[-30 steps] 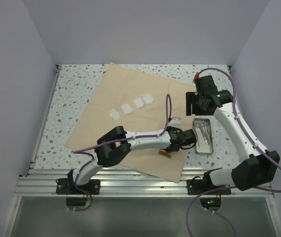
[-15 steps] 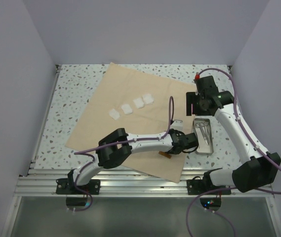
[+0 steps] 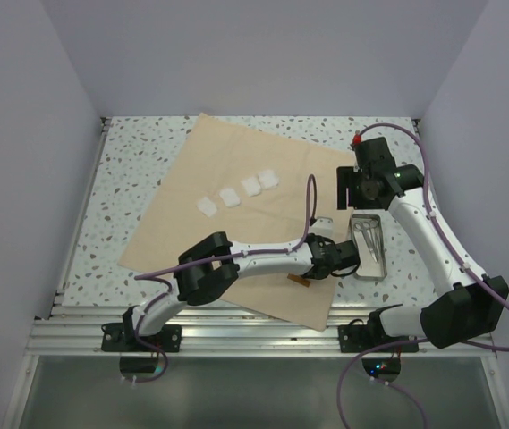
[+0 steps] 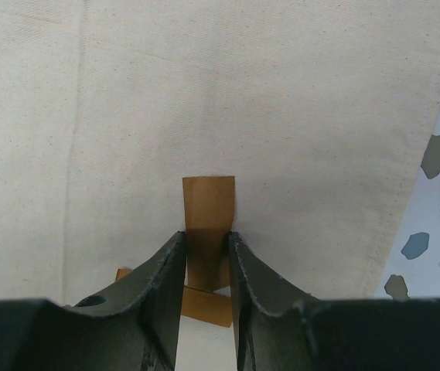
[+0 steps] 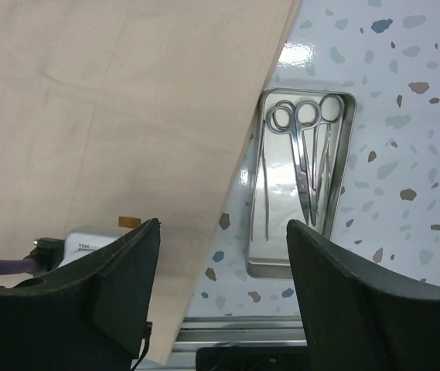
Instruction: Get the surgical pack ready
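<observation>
The surgical pack is a wide tan cloth sheet (image 3: 245,214) spread flat on the speckled table; it also shows in the left wrist view (image 4: 204,100) and the right wrist view (image 5: 111,116). My left gripper (image 3: 308,273) is low over the cloth's near right part, shut on a small brown tape strip (image 4: 208,205), which also shows from above (image 3: 301,280). A second brown piece (image 4: 204,305) lies under the fingers. My right gripper (image 3: 354,188) is open and empty, held above the cloth's right corner and the tray's far end (image 5: 223,255).
A small silver tray (image 3: 369,246) with steel scissors and forceps (image 5: 308,154) sits just right of the cloth's edge. Several white gauze squares (image 3: 236,194) lie in a row on the cloth. Grey walls enclose the table; a metal rail (image 3: 236,335) runs along the front.
My left gripper has shifted slightly right and toward the front over the cloth, still by the brown strip. The right gripper has hardly moved.
</observation>
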{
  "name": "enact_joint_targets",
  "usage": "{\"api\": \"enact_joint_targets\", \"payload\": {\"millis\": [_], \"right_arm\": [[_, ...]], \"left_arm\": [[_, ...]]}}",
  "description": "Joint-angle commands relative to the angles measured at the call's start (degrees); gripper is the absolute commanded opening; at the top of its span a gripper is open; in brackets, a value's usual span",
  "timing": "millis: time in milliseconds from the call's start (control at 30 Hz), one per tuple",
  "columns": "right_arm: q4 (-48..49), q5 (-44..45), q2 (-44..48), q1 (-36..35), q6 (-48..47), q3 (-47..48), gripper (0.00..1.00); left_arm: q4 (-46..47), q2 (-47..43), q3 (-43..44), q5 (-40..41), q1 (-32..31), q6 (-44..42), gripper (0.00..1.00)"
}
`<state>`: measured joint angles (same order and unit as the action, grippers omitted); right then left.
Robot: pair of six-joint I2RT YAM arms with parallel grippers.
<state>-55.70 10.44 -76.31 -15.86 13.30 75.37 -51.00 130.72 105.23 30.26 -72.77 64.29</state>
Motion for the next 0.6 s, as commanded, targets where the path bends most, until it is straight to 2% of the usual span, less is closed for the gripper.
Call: {"api": "enact_joint_targets", "payload": {"millis": [0, 333, 567], "right_arm": [[1.12, -1.12, 1.61, -0.14, -0.56, 0.21, 0.71], [1.21, -1.99, 1.25, -0.05, -0.47, 0.21, 0.72], [2.0, -4.72, 0.82, -0.14, 2.25, -1.19, 0.71]], "left_arm": [[1.61, -1.16, -1.52, 1.03, 0.26, -0.92, 0.31], [-0.32, -5.38, -2.31, 3.4, 0.61, -1.1, 0.32], [2.57, -14.15, -7.93, 3.84, 1.32, -1.63, 0.32]]}}
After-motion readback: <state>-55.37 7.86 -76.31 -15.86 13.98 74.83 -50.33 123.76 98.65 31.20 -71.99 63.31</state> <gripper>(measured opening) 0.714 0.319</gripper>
